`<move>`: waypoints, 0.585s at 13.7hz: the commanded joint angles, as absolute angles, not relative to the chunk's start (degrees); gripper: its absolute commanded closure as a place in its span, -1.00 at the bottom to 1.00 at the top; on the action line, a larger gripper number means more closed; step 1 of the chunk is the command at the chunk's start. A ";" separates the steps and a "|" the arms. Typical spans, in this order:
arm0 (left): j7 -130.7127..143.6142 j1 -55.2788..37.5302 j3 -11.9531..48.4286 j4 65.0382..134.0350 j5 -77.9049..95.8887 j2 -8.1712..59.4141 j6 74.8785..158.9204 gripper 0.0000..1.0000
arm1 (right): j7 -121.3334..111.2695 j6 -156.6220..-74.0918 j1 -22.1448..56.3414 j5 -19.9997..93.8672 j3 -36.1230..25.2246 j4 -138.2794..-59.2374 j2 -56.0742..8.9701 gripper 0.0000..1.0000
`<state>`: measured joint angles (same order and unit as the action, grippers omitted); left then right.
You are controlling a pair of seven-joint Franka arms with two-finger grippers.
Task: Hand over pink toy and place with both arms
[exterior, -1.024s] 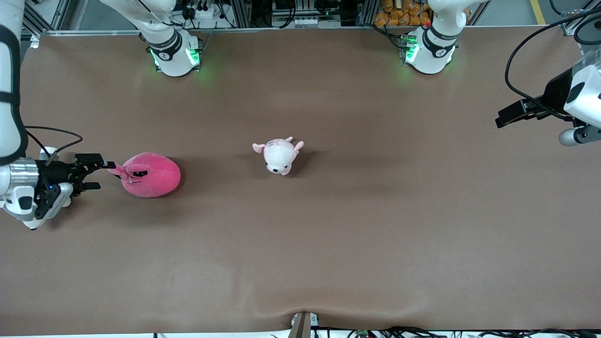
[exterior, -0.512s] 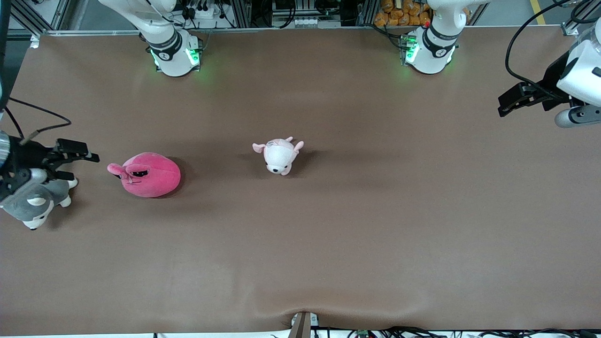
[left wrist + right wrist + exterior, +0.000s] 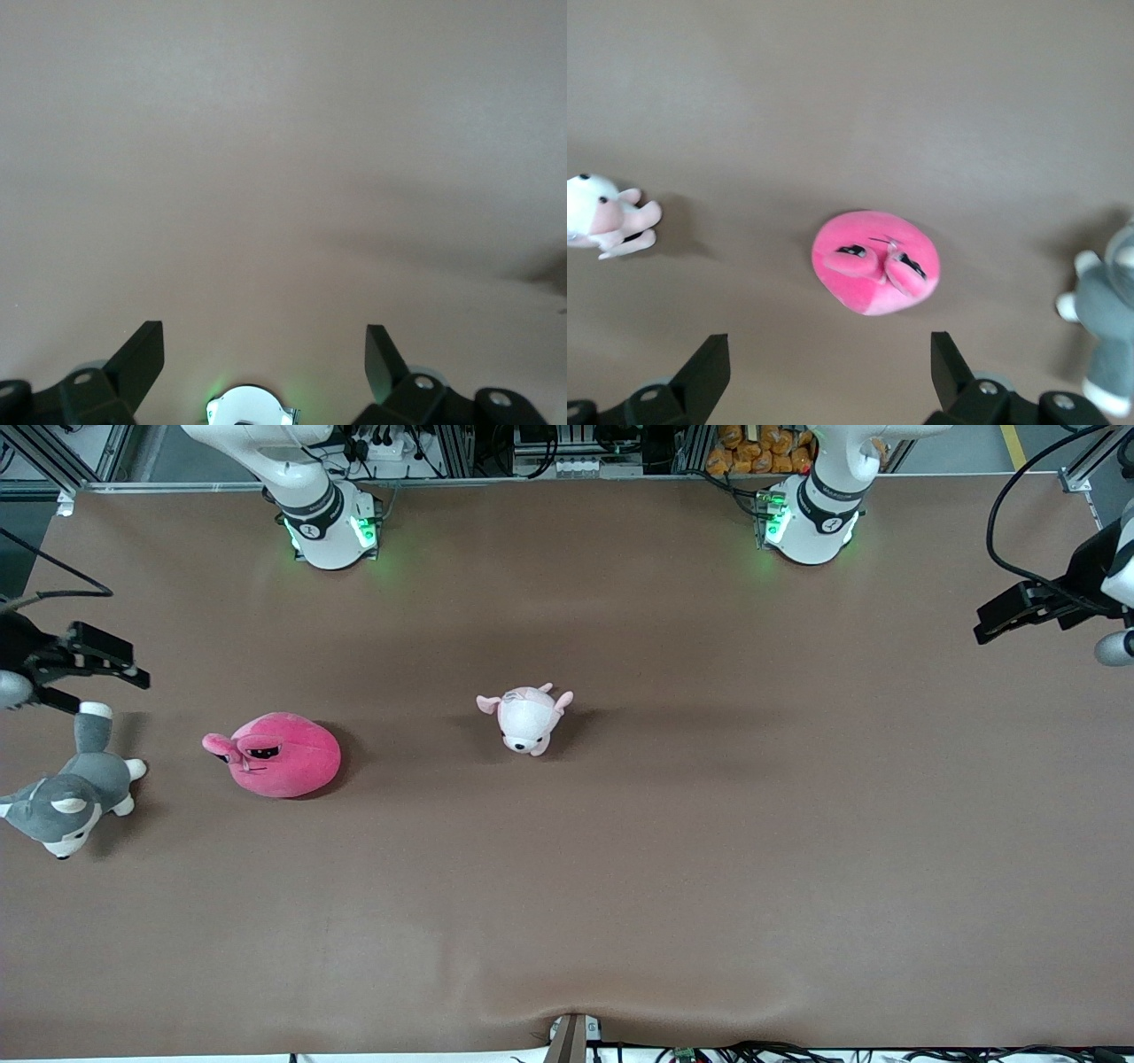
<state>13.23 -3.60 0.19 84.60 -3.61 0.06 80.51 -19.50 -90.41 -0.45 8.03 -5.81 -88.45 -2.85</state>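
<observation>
Right gripper point(image 3: 111, 664) hangs open and empty at its end of the table; left gripper point(image 3: 1010, 611) too. Pink toy point(image 3: 279, 755) lies on the table near the right arm, so could be pre-pickup or already placed.

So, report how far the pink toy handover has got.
Looks done: the pink toy lies on the table between the grey toy and the white toy, with neither claw on it. In hand: nothing. The right claw is open near the grey toy, and the left claw is open at its own end. Left: nothing visible.
</observation>
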 commanded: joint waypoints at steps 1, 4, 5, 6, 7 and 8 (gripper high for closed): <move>12.39 -3.43 -0.18 90.42 -2.37 -5.34 81.38 -1.00 | -12.68 -89.13 0.44 4.75 -6.59 -90.53 0.43 -1.00; 12.39 -3.78 -0.09 93.07 -2.29 -7.73 81.56 -1.00 | -7.13 -85.61 0.53 3.61 -6.59 -90.53 2.02 -1.00; 12.39 -3.78 0.43 93.08 -2.29 -8.00 81.56 -1.00 | -7.12 -85.34 0.53 1.69 -6.42 -90.61 2.37 -1.00; 12.48 -3.69 0.61 92.99 -2.29 -8.09 81.48 -1.00 | -7.12 -85.25 0.53 0.71 -6.33 -90.62 2.29 -1.00; 12.39 -3.78 0.62 92.81 -2.29 -8.09 81.47 -1.00 | -7.03 -85.25 0.53 0.62 -6.42 -90.96 2.11 -1.00; 12.39 -3.78 0.70 92.64 -2.29 -8.00 81.47 -1.00 | -6.94 -85.34 0.53 0.53 -6.42 -91.14 2.11 -1.00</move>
<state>13.23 -3.72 0.61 91.16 -2.95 -6.57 80.61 -8.46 -85.02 -0.29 2.21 -6.24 -88.95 0.55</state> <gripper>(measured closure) 0.000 0.000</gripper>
